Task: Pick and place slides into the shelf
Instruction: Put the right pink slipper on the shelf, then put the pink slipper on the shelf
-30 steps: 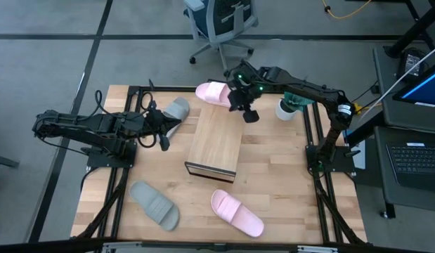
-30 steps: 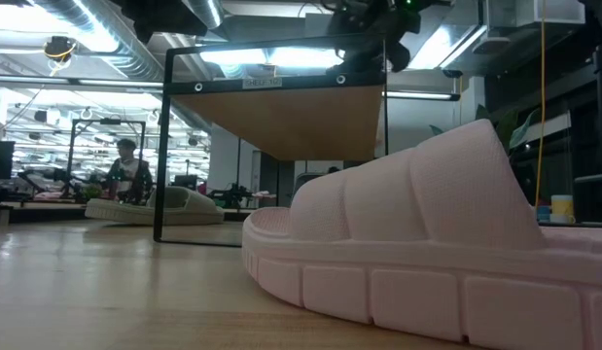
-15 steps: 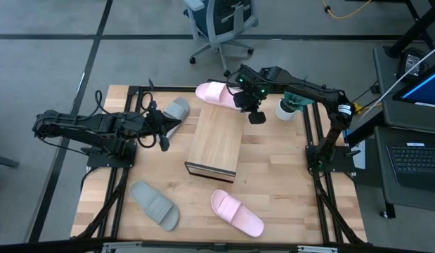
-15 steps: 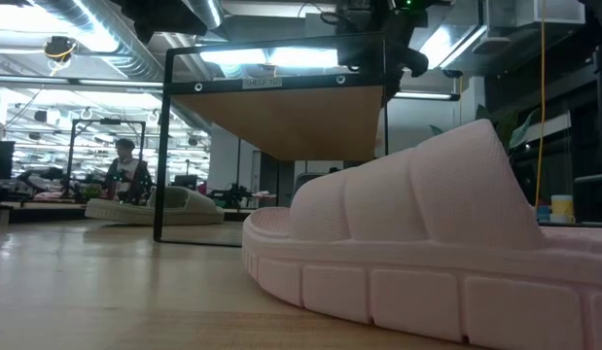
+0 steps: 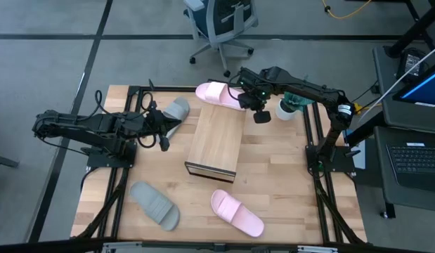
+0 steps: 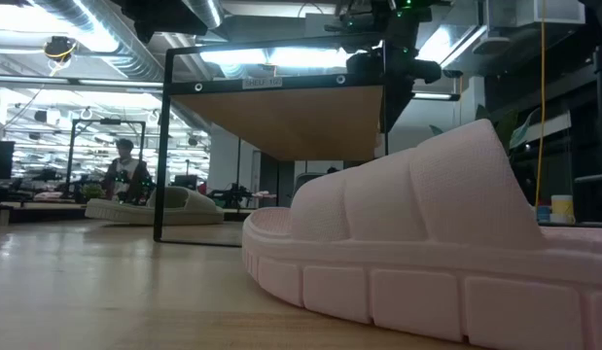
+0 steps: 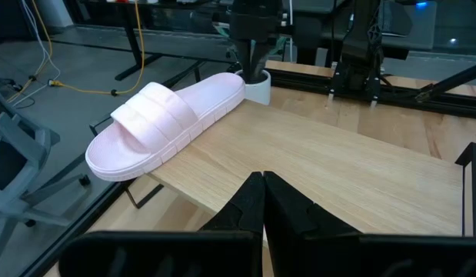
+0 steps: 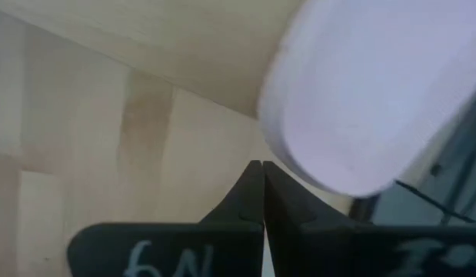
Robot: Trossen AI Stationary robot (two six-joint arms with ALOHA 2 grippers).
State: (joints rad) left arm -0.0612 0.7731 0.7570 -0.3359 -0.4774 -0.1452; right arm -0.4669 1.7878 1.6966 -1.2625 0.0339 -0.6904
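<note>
One pale pink slide [image 5: 218, 93] [image 7: 164, 115] lies across the far end of the shelf [image 5: 216, 140] [image 6: 281, 117], its toe overhanging the shelf's left side. My right gripper [image 5: 260, 116] [image 8: 257, 181] [image 6: 398, 68] is shut and hangs just right of that slide's heel end. My left gripper [image 5: 165, 133] [image 7: 262, 192] is shut and waits left of the shelf, beside a grey-green slide [image 5: 176, 110] lying sole-down on the table. Another grey-green slide [image 5: 154, 204] and the second pink slide [image 5: 236, 212] [image 6: 427, 243] lie sole-down near the table's near edge. My right gripper stands with its shut fingertips [image 8: 257, 171] right beside the pink slide's rounded heel end [image 8: 299, 154], coming from above and pointing down. I cannot tell whether they touch it. The slide lies flat on the shelf top.
A white cup [image 5: 284, 109] holding something green stands right of my right gripper, near the table's far right corner. The black frame rails [image 5: 312, 140] run along both table sides. An office chair [image 5: 221, 24] stands beyond the far edge. Bare tabletop [image 5: 280, 176] lies right of the shelf.
My right gripper has moved toward the table's right edge, from above the shelf's far end to just past the shelf's right side, beside the pink slide's heel. The slides and my left arm have kept still.
</note>
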